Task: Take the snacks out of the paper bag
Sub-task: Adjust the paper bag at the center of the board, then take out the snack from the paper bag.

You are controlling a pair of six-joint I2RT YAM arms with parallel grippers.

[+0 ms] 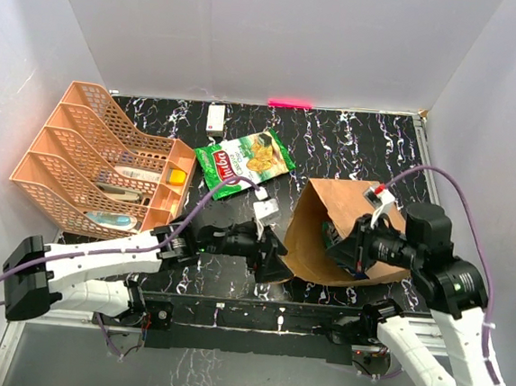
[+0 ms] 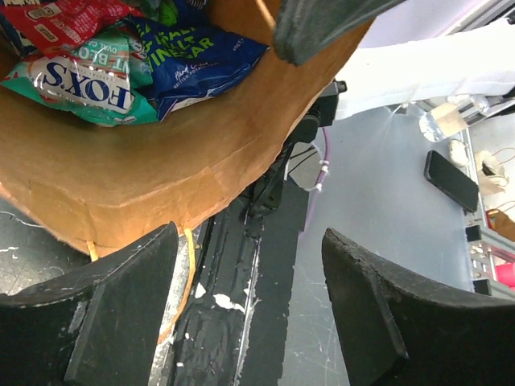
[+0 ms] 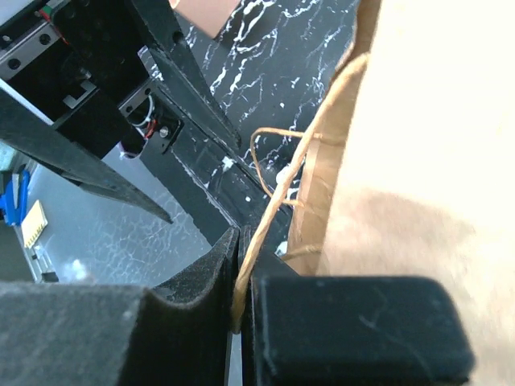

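Note:
The brown paper bag [image 1: 332, 219] lies on its side, mouth facing left. My right gripper [image 1: 354, 247] is at the bag's mouth and is shut on the twisted paper handle [image 3: 278, 201], pinched between its pads beside the bag's wall [image 3: 418, 161]. My left gripper [image 1: 272, 262] is open and empty just outside the mouth's near rim [image 2: 145, 173]. Inside the bag I see a teal-white pouch [image 2: 80, 76], a dark blue packet [image 2: 197, 52] and a red-printed packet [image 2: 56, 20]. A green chip bag with a red logo [image 1: 243, 160] lies on the table, behind the left gripper.
An orange mesh organiser [image 1: 98, 161] stands at the left. A small white box [image 1: 215, 117] lies near the back wall. The table's near edge rail [image 2: 241, 265] runs under the left gripper. Walls enclose the left, back and right sides.

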